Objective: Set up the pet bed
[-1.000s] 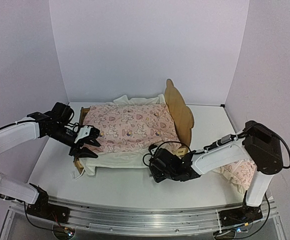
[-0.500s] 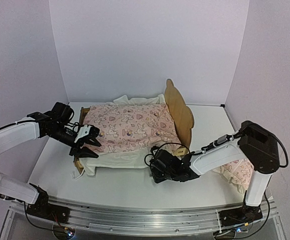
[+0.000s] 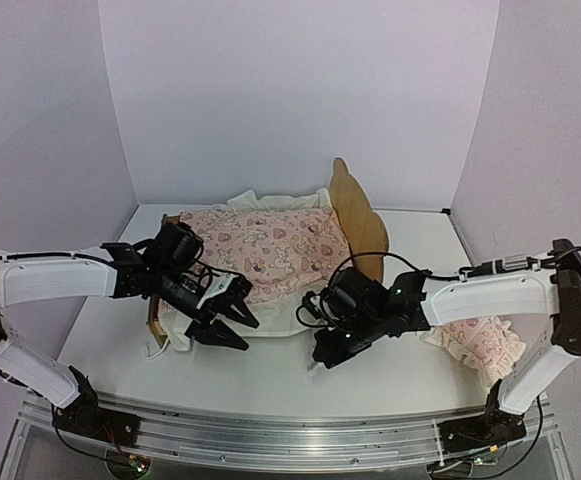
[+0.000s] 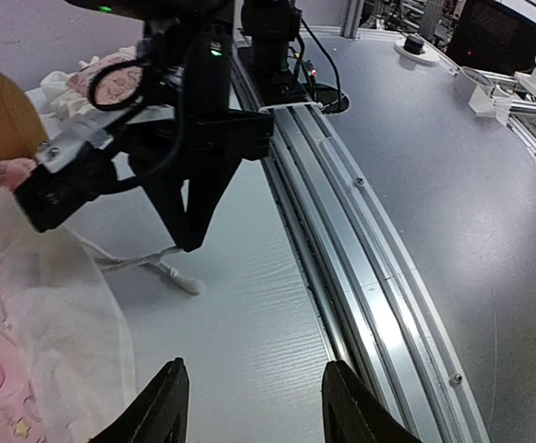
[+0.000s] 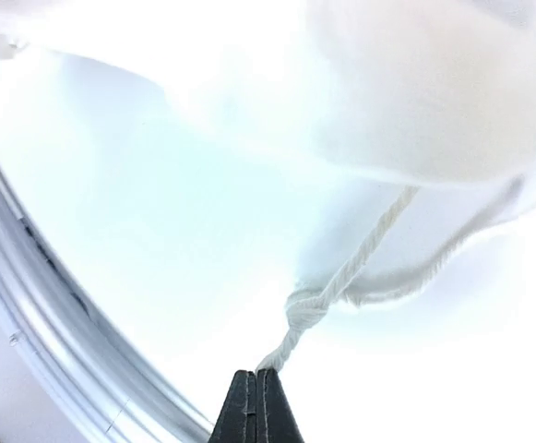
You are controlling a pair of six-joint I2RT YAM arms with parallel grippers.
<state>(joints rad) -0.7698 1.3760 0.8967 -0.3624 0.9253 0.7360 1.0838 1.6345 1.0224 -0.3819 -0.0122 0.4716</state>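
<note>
Right wrist: right tool [image 5: 256, 388] has just pinched the white cord [image 5: 306, 309] beside the pet bed [image 3: 355, 215], likely for tying; left tool [image 3: 238, 330] spread.

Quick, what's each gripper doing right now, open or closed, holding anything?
Left gripper: open, holding nothing.
Right gripper: shut, pinching the white cord.

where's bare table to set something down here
Best: the back right corner of the table, between the pet bed headboard and the right wall. Also the near strip by the rail. Crowded: the bed's front edge, with the open left gripper and the right gripper shut on a string; the pillow fills the near right.
</note>
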